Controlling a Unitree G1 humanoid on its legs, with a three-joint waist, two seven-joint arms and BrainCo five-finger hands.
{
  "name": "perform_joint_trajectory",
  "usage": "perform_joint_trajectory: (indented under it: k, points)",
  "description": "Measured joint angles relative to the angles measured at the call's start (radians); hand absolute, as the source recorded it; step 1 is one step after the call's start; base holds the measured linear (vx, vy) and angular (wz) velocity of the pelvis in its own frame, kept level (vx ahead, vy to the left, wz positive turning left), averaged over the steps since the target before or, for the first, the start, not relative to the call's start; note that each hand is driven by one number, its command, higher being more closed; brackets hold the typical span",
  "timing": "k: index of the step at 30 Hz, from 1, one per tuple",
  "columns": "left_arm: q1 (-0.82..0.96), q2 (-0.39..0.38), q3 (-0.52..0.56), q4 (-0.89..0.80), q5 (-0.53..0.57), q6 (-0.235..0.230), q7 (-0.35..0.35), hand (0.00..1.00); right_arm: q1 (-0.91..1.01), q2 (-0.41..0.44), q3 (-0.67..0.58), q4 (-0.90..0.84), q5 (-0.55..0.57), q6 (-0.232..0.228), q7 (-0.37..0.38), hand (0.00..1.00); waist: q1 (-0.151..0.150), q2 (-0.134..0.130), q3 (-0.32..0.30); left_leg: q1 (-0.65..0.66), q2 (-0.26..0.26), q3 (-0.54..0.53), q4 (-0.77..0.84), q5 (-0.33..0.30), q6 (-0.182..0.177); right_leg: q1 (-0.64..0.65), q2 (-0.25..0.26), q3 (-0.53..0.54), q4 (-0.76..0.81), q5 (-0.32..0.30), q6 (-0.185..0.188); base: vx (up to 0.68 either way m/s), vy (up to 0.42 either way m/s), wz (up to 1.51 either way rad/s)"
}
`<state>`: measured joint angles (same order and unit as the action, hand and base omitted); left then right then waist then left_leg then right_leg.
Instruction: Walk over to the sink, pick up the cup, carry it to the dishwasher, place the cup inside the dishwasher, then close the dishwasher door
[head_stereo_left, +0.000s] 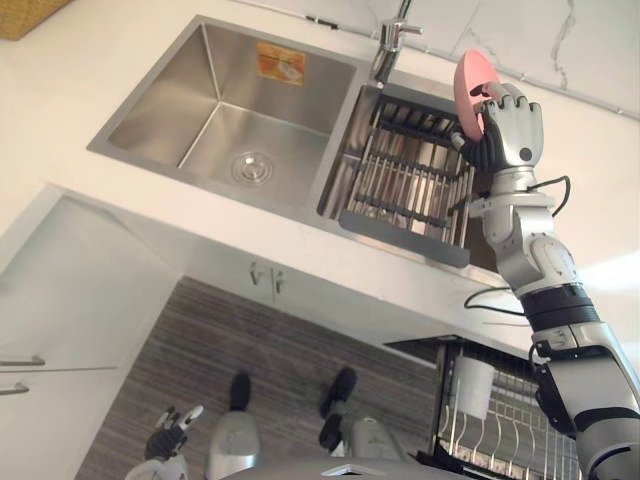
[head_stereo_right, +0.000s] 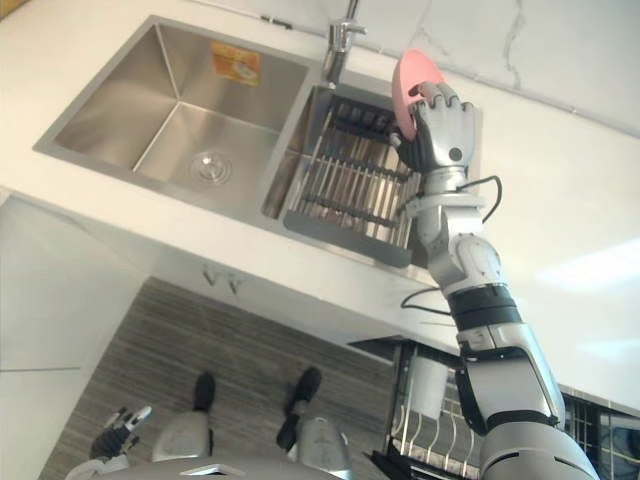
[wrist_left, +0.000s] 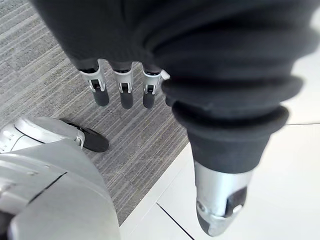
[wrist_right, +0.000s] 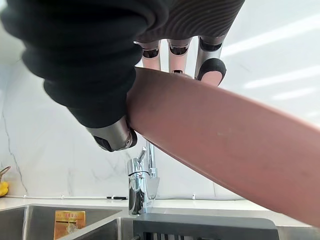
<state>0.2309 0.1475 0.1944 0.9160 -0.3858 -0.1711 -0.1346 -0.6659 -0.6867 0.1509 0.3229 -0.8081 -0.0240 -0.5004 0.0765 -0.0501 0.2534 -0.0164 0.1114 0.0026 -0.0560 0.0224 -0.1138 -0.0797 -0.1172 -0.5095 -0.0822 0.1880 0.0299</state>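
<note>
The robot's right hand (head_stereo_left: 505, 130) holds a smooth pink cup (head_stereo_left: 473, 92) up over the far right corner of the sink; its fingers (wrist_right: 210, 67) curl over the cup's wall and the thumb (wrist_right: 112, 137) presses in from the opposite side. The cup's long axis lies across the fingers and sticks out sideways from the grip; from the head it looks like a tall pink oval; which end is the mouth I cannot tell.

Below it a stainless steel double sink (head_stereo_left: 150, 125) is set into a white countertop (head_stereo_left: 90, 60). The left basin has a round drain (head_stereo_left: 251, 167) in its floor and an orange sticker (head_stereo_left: 280, 62) on its back wall; the right basin holds a dark wire dish rack (head_stereo_left: 410, 170). A chrome tap (head_stereo_left: 390, 45) stands behind the divide between the basins.

Lower right, an open dishwasher's white wire basket (head_stereo_left: 510, 420) holds a white cylindrical container (head_stereo_left: 472, 385).

The left hand (head_stereo_left: 170, 432) hangs low over the grey striped floor (head_stereo_left: 230, 340), holding nothing; its own wrist view shows the fingers (wrist_left: 122, 90) straight in a row, with the thumb (wrist_left: 220, 210) apart from them.

The right wrist view looks under the cup; it adds a marbled white wall (wrist_right: 60, 165) behind the tap and something small and yellow (wrist_right: 4, 187) at the counter's edge.
</note>
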Motion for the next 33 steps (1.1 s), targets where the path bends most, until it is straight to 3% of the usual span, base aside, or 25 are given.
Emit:
perform_joint_trajectory:
  k: [3,6,9,11,15,17,18,19,21,22,23,24,25,26,27,28,29,33]
  points:
    - [0.020,-0.001,0.001,0.000,0.020,-0.013,-0.001,0.00,0.060,0.000,-0.033,-0.077,0.027,-0.008,0.024,1.00,0.001,-0.001,-0.027,0.008,0.001,0.012,0.002,-0.009,0.001,0.001,0.002,0.016,0.000,-0.008,0.006,0.02,0.007,-0.10]
    - [0.057,-0.011,0.005,0.002,0.037,-0.036,-0.001,0.00,0.090,0.000,-0.038,-0.142,0.038,-0.041,0.060,1.00,0.000,-0.001,-0.032,0.044,0.000,0.043,0.043,-0.050,0.004,0.008,0.016,0.142,0.000,0.000,0.009,0.07,0.036,-0.60]
    - [0.088,-0.031,0.007,0.003,0.061,-0.065,0.000,0.00,0.082,0.000,-0.022,-0.186,0.068,-0.077,0.089,1.00,0.014,0.008,-0.046,0.030,0.006,0.047,0.207,-0.175,0.007,-0.002,0.044,0.298,0.000,0.011,0.014,0.04,0.065,-1.13]
    - [0.090,-0.043,-0.002,0.001,0.127,-0.076,0.003,0.00,0.087,0.000,-0.013,-0.241,0.077,-0.087,0.124,1.00,-0.021,0.009,-0.050,0.040,0.005,0.091,0.274,-0.237,0.016,-0.012,0.055,0.384,0.000,0.026,0.022,-0.02,0.085,-1.19]
    - [0.067,-0.036,-0.015,-0.004,0.174,-0.072,0.001,0.00,0.143,-0.009,-0.021,-0.340,0.116,-0.084,0.168,1.00,-0.048,0.009,-0.052,0.065,0.002,0.176,0.376,-0.328,0.034,-0.031,0.074,0.503,-0.007,0.030,0.023,-0.04,0.112,-1.17]
    - [0.063,-0.031,-0.019,-0.010,0.174,-0.050,0.001,0.00,0.189,-0.007,-0.041,-0.370,0.116,-0.119,0.179,1.00,-0.045,0.022,-0.064,0.098,0.010,0.245,0.360,-0.334,0.052,-0.038,0.065,0.362,-0.004,-0.064,-0.108,-0.09,0.166,-1.63]
    - [0.066,-0.033,-0.019,-0.012,0.172,-0.039,0.006,0.00,0.189,0.006,-0.039,-0.370,0.115,-0.146,0.191,1.00,-0.038,0.046,-0.072,0.129,0.032,0.301,0.293,-0.310,0.065,-0.052,0.045,0.181,0.032,-0.176,-0.171,-0.06,0.137,-1.93]
    - [0.064,-0.036,-0.018,-0.014,0.157,-0.031,0.018,0.00,0.182,0.014,-0.037,-0.370,0.112,-0.177,0.192,1.00,-0.028,0.051,-0.072,0.152,0.041,0.387,0.278,-0.309,0.066,-0.100,-0.017,0.031,0.187,-0.180,-0.164,-0.05,0.122,-1.87]
    - [0.065,-0.027,-0.005,-0.009,0.146,-0.025,0.021,0.00,0.183,0.014,-0.035,-0.370,0.096,-0.198,0.202,1.00,-0.030,0.050,-0.074,0.176,0.040,0.454,0.287,-0.316,0.076,-0.103,-0.109,-0.105,0.450,-0.240,-0.176,0.02,0.060,-1.17]
    - [0.066,-0.014,0.000,-0.009,0.147,-0.025,0.023,0.00,0.182,0.015,-0.035,-0.372,0.096,-0.197,0.217,1.00,-0.031,0.043,-0.082,0.176,0.039,0.467,0.311,-0.320,0.082,-0.078,-0.143,-0.148,0.546,-0.275,-0.177,0.09,0.008,-0.76]
    - [0.064,-0.005,0.001,-0.010,0.147,-0.025,0.024,0.00,0.182,0.015,-0.036,-0.374,0.096,-0.196,0.228,1.00,-0.031,0.018,-0.096,0.167,0.033,0.468,0.333,-0.325,0.087,-0.056,-0.145,-0.166,0.544,-0.264,-0.175,0.09,-0.026,-0.98]
    - [0.052,-0.003,0.011,-0.001,0.145,-0.018,0.033,0.00,0.168,0.018,-0.034,-0.375,0.095,-0.197,0.245,1.00,-0.005,0.019,-0.102,0.145,0.037,0.462,0.366,-0.323,0.102,-0.049,-0.087,-0.162,0.444,-0.214,-0.164,-0.01,-0.060,-1.32]
    - [0.043,-0.014,0.010,0.003,0.142,-0.001,0.038,0.00,0.166,0.033,-0.036,-0.376,0.095,-0.198,0.258,1.00,0.008,0.023,-0.107,0.108,0.054,0.445,0.387,-0.291,0.147,-0.023,-0.010,-0.113,0.259,-0.093,-0.157,-0.09,-0.060,-1.44]
    - [0.042,-0.015,0.006,0.003,0.140,0.002,0.039,0.00,0.165,0.042,-0.037,-0.375,0.095,-0.197,0.264,1.00,0.012,0.022,-0.111,0.092,0.062,0.432,0.383,-0.284,0.158,-0.005,0.020,-0.091,0.167,-0.043,-0.162,-0.10,-0.067,-1.17]
    - [0.044,-0.029,0.002,0.010,0.135,0.002,0.038,0.00,0.162,0.036,-0.039,-0.378,0.094,-0.198,0.271,1.00,0.011,0.044,-0.121,0.117,0.063,0.424,0.314,-0.289,0.129,-0.004,0.024,-0.111,0.199,-0.115,-0.163,0.02,-0.067,-0.80]
    - [0.035,-0.041,0.000,0.010,0.134,0.004,0.040,0.00,0.162,0.029,-0.051,-0.380,0.094,-0.200,0.272,1.00,-0.002,0.042,-0.127,0.153,0.047,0.443,0.263,-0.311,0.077,0.006,-0.002,-0.141,0.243,-0.221,-0.076,0.05,-0.087,-0.88]
    - [0.017,-0.043,0.000,0.030,0.138,0.019,0.040,0.00,0.176,0.037,-0.052,-0.370,0.093,-0.198,0.279,1.00,-0.001,0.042,-0.124,0.155,0.048,0.465,0.275,-0.310,0.067,0.020,0.023,-0.133,0.182,-0.151,-0.043,0.03,-0.088,-0.61]
    - [0.030,-0.050,0.001,0.046,0.176,0.022,0.040,0.00,0.221,0.030,-0.083,-0.393,0.095,-0.190,0.305,1.00,-0.005,0.047,-0.128,0.171,0.048,0.460,0.278,-0.294,0.058,0.093,0.083,-0.094,0.000,-0.061,-0.049,-0.05,-0.065,-0.41]
